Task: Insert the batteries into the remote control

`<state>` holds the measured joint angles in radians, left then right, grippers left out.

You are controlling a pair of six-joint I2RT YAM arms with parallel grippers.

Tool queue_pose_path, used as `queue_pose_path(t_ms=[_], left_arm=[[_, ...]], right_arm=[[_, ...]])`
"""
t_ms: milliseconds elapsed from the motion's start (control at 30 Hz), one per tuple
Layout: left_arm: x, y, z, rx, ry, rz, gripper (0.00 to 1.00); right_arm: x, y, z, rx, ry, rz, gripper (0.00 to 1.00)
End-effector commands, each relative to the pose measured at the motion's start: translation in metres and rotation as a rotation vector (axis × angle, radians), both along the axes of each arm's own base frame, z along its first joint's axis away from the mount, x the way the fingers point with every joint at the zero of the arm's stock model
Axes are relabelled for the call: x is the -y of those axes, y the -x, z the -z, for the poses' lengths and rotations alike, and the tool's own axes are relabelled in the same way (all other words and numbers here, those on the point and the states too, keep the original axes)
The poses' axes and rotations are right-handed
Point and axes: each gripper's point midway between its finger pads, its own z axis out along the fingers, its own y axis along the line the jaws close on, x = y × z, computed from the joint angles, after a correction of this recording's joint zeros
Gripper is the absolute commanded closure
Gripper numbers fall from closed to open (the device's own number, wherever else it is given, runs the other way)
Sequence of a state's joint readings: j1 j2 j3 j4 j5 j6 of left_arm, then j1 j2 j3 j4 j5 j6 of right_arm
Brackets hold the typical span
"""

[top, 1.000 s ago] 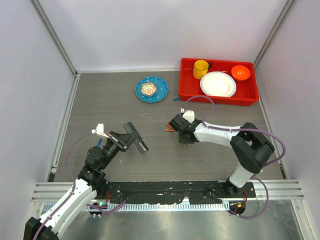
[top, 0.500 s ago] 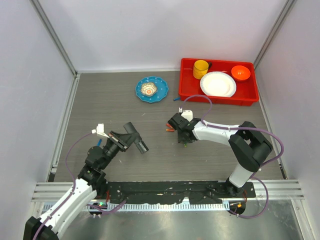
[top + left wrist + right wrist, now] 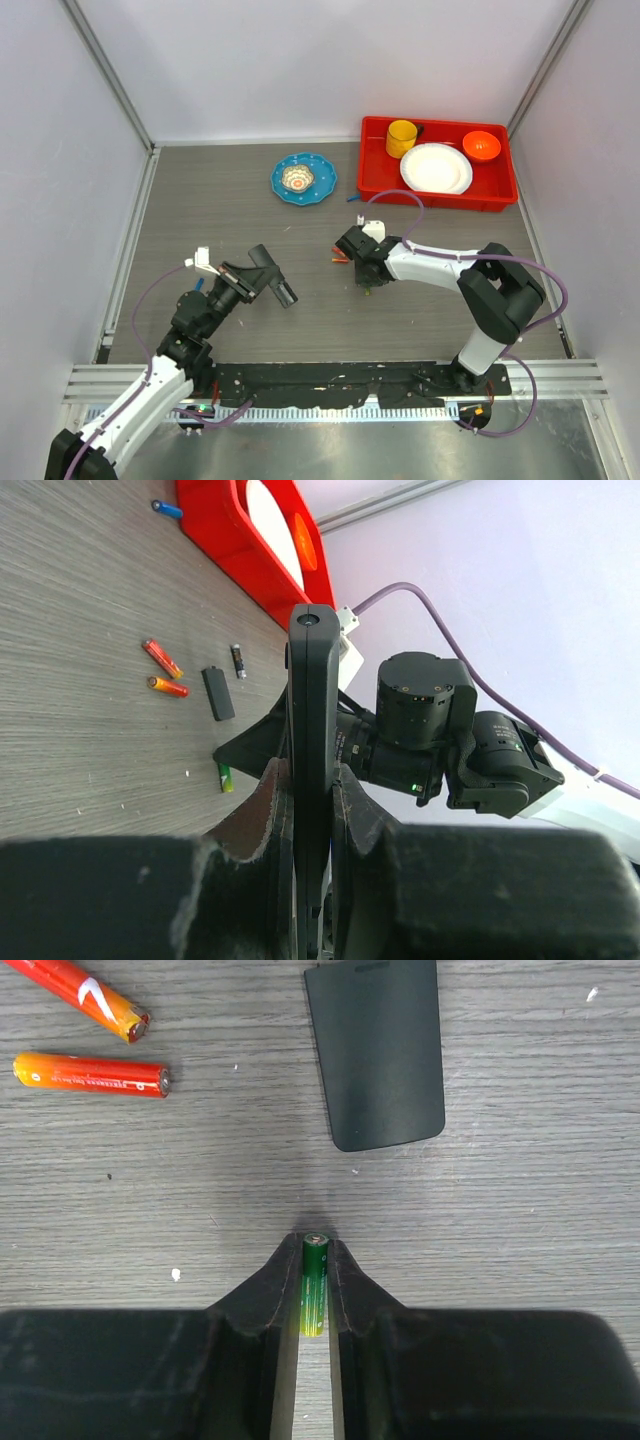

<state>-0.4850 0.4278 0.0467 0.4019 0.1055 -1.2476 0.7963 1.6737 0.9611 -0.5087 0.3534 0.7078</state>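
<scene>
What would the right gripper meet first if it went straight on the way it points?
Probably the left edge of the flat black cover, after bare table. The right gripper holds a green battery; its tilt toward the table is unclear.

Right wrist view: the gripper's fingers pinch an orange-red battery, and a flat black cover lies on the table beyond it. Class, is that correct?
Wrong in one respect: the battery in the right gripper is green, not orange-red, as the right wrist view shows. The two orange-red batteries lie loose on the table. The flat black cover does lie beyond it.
</scene>
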Motion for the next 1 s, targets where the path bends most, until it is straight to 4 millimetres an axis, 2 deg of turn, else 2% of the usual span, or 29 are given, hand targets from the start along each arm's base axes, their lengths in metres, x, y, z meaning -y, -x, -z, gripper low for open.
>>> queue_pose_path(t_ms=[0, 33, 67, 200, 233, 300, 333, 367, 400, 433, 467, 500, 533, 567, 667, 867, 967], left_arm=[[-0.001, 0.004, 0.026, -0.021, -0.019, 0.005, 1.00], [-0.001, 0.004, 0.026, -0.023, -0.020, 0.003, 0.99], [-0.001, 0.003, 0.025, -0.024, -0.020, 0.003, 1.00], [0.000, 0.001, 0.022, -0.029, -0.021, 0.003, 1.00], [0.001, 0.001, 0.023, -0.033, -0.023, 0.003, 1.00], [0.003, -0.004, 0.015, -0.029, -0.021, 0.002, 1.00], [0.004, -0.006, 0.014, -0.034, -0.025, 0.005, 1.00], [0.006, -0.008, 0.004, -0.013, -0.015, 0.009, 1.00], [0.008, -0.010, 0.001, -0.008, -0.012, 0.015, 1.00], [0.011, -0.013, 0.007, -0.035, -0.023, 0.020, 1.00], [0.014, -0.016, 0.001, -0.029, -0.011, 0.028, 1.00], [0.017, -0.018, -0.009, 0.003, 0.012, 0.037, 1.00], [0.020, -0.022, -0.004, -0.017, 0.012, 0.040, 1.00], [0.023, -0.025, -0.020, 0.027, 0.056, 0.045, 1.00], [0.031, -0.033, -0.037, 0.089, 0.104, 0.072, 1.00], [0.048, -0.033, -0.080, 0.278, 0.245, 0.169, 1.00], [0.058, -0.036, -0.088, 0.288, 0.273, 0.217, 1.00]], right_arm=[[0.007, 0.014, 0.009, -0.062, 0.023, -0.033, 0.88], [0.006, 0.014, 0.009, -0.063, 0.020, -0.037, 0.97], [0.007, 0.013, 0.009, -0.062, 0.021, -0.039, 0.99], [-0.002, 0.004, -0.013, 0.023, -0.046, -0.066, 0.99], [-0.009, -0.004, -0.034, 0.092, -0.101, -0.074, 0.99], [-0.014, -0.007, -0.057, 0.166, -0.149, -0.104, 0.99], [-0.013, -0.012, -0.080, 0.232, -0.182, -0.096, 0.99], [-0.015, -0.014, -0.092, 0.262, -0.202, -0.102, 0.99], [-0.016, -0.016, -0.104, 0.288, -0.220, -0.112, 0.99], [-0.019, -0.016, -0.118, 0.326, -0.233, -0.141, 0.99], [-0.020, -0.017, -0.139, 0.384, -0.257, -0.150, 0.99], [-0.021, -0.017, -0.151, 0.423, -0.269, -0.165, 0.99], [-0.028, -0.014, -0.164, 0.467, -0.277, -0.213, 0.99], [-0.028, -0.012, -0.184, 0.520, -0.298, -0.225, 0.99], [-0.034, -0.006, -0.205, 0.555, -0.307, -0.286, 0.99], [-0.047, 0.009, -0.221, 0.556, -0.352, -0.400, 0.99], [-0.058, 0.016, -0.237, 0.580, -0.422, -0.436, 0.99]])
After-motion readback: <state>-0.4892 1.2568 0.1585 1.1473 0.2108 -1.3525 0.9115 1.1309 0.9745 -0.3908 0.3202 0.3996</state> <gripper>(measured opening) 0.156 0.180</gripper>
